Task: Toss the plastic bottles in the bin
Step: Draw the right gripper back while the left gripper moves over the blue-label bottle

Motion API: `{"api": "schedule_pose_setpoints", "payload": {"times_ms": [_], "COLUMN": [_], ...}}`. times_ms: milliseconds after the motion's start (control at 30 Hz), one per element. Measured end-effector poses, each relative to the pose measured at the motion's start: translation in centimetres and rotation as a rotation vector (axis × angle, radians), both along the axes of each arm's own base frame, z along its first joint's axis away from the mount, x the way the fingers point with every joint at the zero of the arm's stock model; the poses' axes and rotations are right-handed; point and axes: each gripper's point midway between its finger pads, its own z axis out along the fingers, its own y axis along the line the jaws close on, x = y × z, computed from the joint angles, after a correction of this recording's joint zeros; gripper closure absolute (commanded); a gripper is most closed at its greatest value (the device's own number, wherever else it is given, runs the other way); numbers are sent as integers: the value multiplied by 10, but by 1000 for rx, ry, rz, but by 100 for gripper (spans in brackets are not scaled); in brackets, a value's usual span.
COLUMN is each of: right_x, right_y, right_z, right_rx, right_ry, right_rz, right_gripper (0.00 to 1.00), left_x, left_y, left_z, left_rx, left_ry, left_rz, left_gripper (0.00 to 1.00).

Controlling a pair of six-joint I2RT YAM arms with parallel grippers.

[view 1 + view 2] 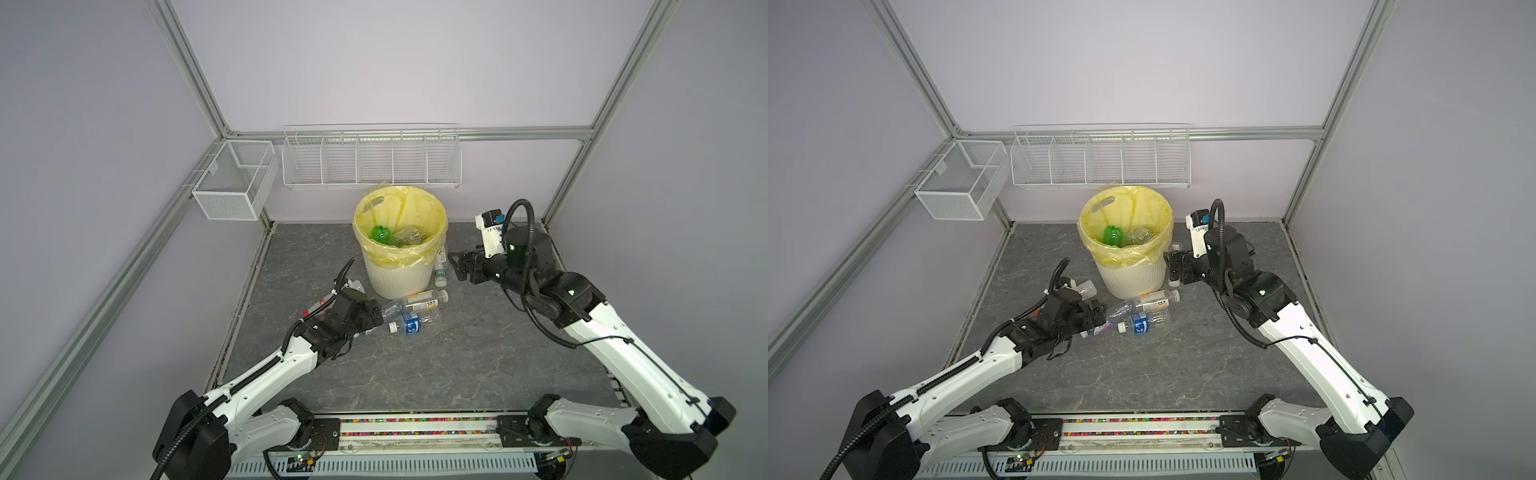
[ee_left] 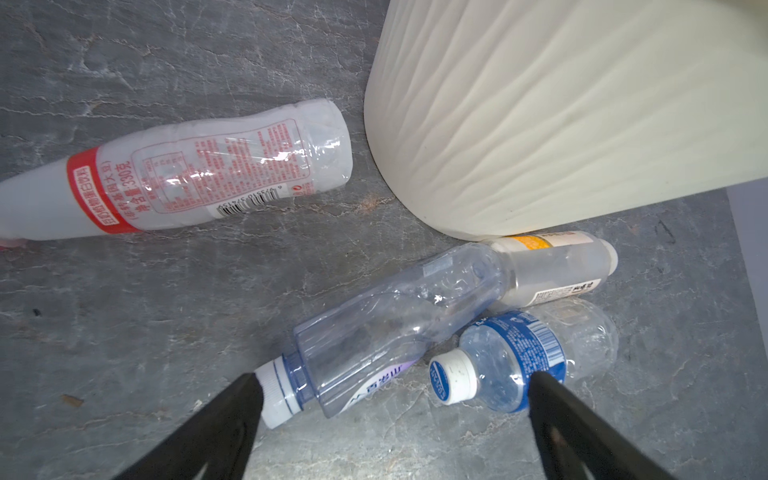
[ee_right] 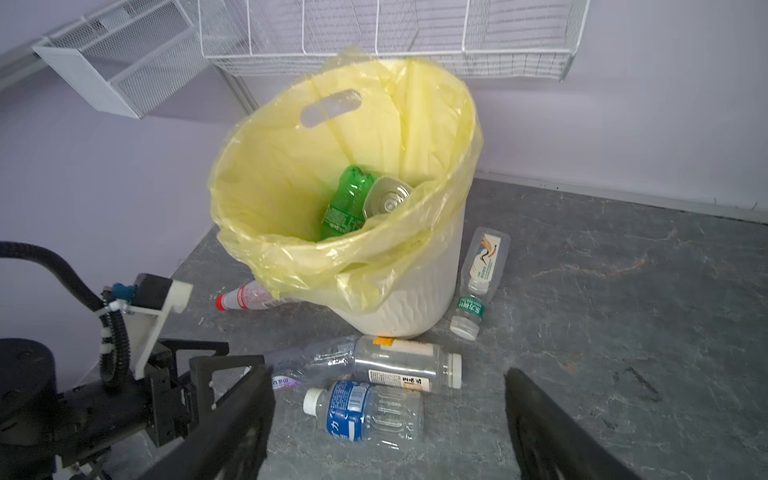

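Next pick-up: left gripper (image 1: 376, 316), fingers spread, hangs by the clear bottle (image 1: 392, 308) below the bin (image 1: 399, 278) mid-frame, seemingly due to close on it; right gripper (image 1: 456, 268) idles spread, empty.

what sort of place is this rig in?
Probably a lab robot cell, not a home: aluminium frame boxing it in, wall-hung wire baskets, bin on a stone-look tabletop.

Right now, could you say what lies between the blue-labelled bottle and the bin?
The orange-labelled bottle and part of a crumpled clear bottle, seen in the right wrist view.
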Motion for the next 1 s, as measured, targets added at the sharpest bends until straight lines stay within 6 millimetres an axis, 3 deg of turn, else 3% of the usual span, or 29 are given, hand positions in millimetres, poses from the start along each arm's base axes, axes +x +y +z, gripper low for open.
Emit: {"api": "schedule_pose_setpoints", "payload": {"times_ms": [467, 833, 1000], "right_x": [-10, -16, -18], "right_y": [-7, -15, -18], "right_z": [-42, -47, -51], "right_rx": [-40, -36, -35], "right_ry": [75, 74, 80], "right_rz": [-4, -13, -20], "right_gripper": [12, 12, 12], "left_x": [-5, -11, -6], "left_y": [-2, -9, -18], "left_z": [-5, -35, -38], "left_rx": [50, 114, 133], "left_ry": [11, 109, 134], "left_rz": [-72, -146, -178], "left_gripper": [1, 1, 1]}}
